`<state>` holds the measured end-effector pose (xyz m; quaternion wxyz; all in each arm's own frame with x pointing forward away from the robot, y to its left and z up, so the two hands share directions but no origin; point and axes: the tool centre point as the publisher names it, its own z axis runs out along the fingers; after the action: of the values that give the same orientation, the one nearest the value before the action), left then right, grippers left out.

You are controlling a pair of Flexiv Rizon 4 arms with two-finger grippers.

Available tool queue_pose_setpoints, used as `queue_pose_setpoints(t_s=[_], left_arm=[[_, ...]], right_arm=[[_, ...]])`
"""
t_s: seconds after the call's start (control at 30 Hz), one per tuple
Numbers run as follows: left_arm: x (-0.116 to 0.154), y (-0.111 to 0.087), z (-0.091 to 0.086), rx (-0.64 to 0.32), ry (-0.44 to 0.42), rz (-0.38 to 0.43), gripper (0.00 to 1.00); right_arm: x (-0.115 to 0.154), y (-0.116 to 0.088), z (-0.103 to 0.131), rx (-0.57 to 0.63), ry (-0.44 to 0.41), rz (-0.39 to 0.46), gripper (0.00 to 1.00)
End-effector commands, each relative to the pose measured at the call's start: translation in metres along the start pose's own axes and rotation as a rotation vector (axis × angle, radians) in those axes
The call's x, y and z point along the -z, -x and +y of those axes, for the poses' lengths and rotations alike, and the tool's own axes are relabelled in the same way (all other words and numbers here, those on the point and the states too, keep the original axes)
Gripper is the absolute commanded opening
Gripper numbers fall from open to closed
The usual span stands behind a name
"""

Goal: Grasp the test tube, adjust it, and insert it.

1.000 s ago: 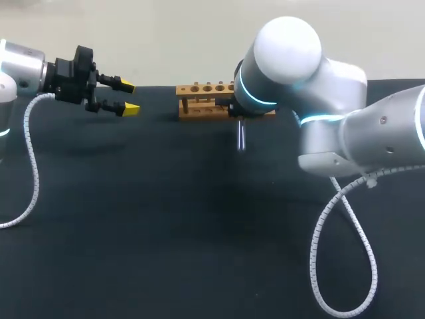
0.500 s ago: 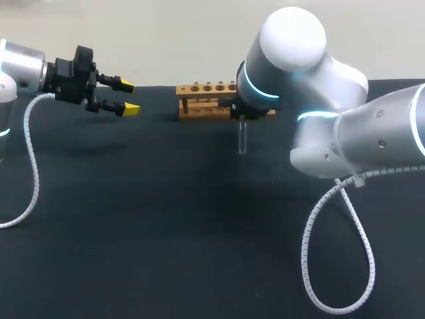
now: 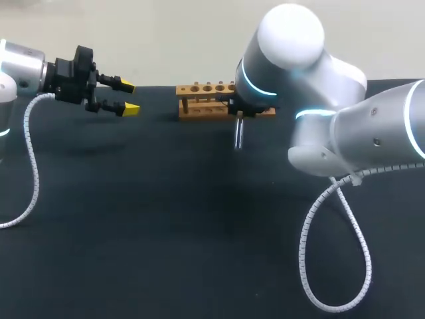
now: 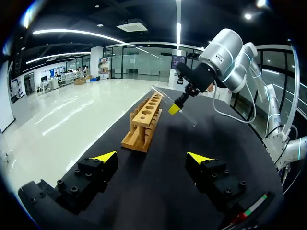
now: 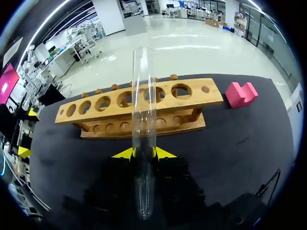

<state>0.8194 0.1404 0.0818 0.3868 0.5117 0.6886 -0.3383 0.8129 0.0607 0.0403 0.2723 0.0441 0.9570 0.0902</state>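
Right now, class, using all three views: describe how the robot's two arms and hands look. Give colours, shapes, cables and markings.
The left arm and right arm are smooth, rounded silver-white tubes. The right shows glowing cyan rings at its joints. Each trails a white coiled cable. The left hand and right hand are black, each with two yellow-tipped fingers.

Rack (image 3: 199,101) at the table's (image 3: 166,232) far edge near its middle, test tube (image 5: 144,124) between the right gripper's (image 5: 144,154) fingers just before the rack, left gripper (image 3: 129,98) well apart at the left, block (image 5: 241,94) beside one rack end
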Motion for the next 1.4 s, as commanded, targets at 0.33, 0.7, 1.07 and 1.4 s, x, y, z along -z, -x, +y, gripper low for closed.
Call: queue_pose_setpoints(t_s=[0.33,0.7,1.07,1.4], left_arm=[[0.000,-0.001,-0.002,-0.004,0.006,-0.004,1.00],[0.000,-0.001,-0.002,-0.004,0.006,-0.004,1.00],[0.000,-0.001,-0.002,-0.004,0.006,-0.004,1.00],[0.000,-0.001,-0.002,-0.004,0.006,-0.004,1.00]], right_arm=[[0.039,-0.005,0.004,-0.119,0.047,-0.335,0.00],[0.062,0.020,0.006,-0.122,0.059,-0.575,0.00],[0.082,0.028,0.003,-0.118,0.060,-0.659,0.00],[0.099,0.025,-0.007,-0.110,0.063,-0.671,0.00]])
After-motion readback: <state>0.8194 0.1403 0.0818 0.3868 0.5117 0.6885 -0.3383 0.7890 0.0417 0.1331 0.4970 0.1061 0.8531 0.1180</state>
